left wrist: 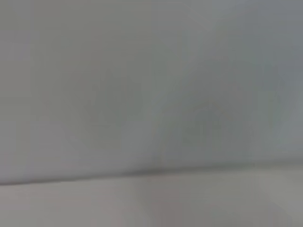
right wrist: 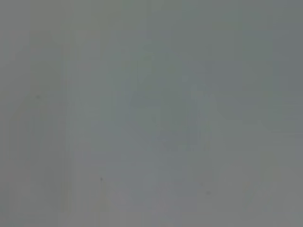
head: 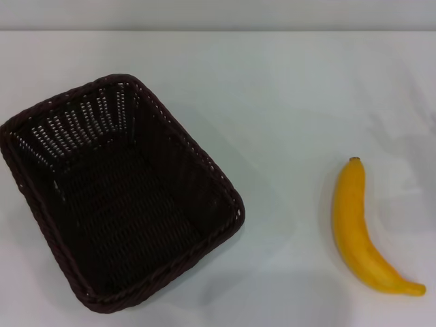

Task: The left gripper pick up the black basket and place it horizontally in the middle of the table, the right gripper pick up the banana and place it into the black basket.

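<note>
Head view shows the black basket (head: 119,197) sitting on the table (head: 272,95) toward the left edge, its nearest corner almost at the near edge. It stands upright and empty, but skewed: the long sides run diagonally from the far-left area toward the near middle, not parallel to any table edge. That slant, and the offset toward the left, look like the reason the task asks for it to be lifted and set down horizontally in the middle. The braided rim is exposed all round, so the left-side rim seems the likely place for a grasp.

Well apart from it, near the right edge, lies the banana (head: 359,228), flat on its side, dark stem tip pointing to the far edge and the curved body sweeping toward the near-right corner. Bare tabletop lies between the two, so the basket should have room to land in the middle.

Neither the left gripper nor the right gripper appears in any view; both wrist views show only blank pale surface. Both hands are wide open, but how far each stands from its object cannot be told. Nothing is held; the first step appears already begun.
</note>
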